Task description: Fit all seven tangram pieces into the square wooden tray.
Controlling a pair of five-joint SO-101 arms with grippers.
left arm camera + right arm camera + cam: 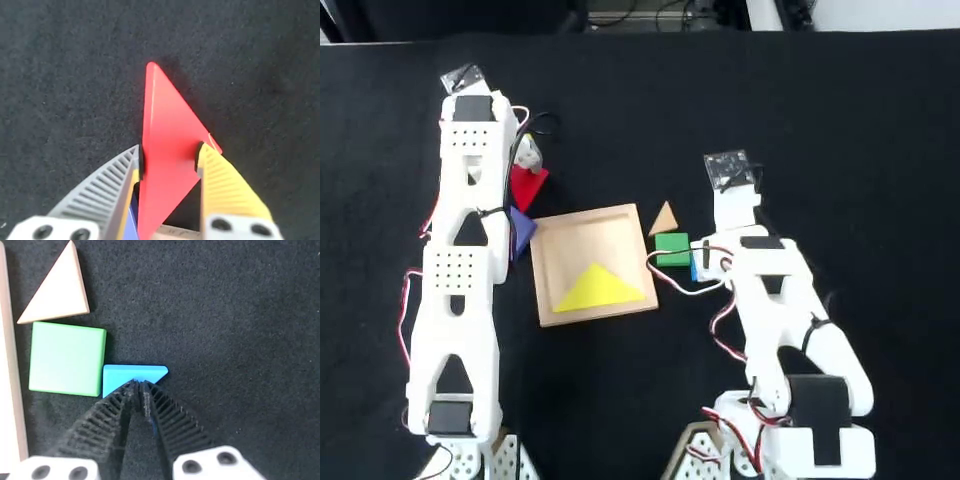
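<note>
Left hand (pixel 169 160), in its own wrist view, pinches the red triangle (pixel 167 115) across two edges, probably so it can be carried over. In the right wrist view, the right hand (pixel 139 386) has its fingers pressed together, holding nothing. Its tips are over the blue piece (pixel 125 376), which touches the green square (pixel 66 358); a tan triangle (pixel 57 290) lies just beside. In the high view, the square wooden tray (pixel 585 216) sits between the arms on the bench (pixel 860 150). It has a yellow triangle (pixel 597 288) inside, so five pieces seem left.

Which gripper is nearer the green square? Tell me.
Right. The right gripper hangs over the blue piece beside the green square; the left gripper grips the red triangle beyond the tray.
</note>
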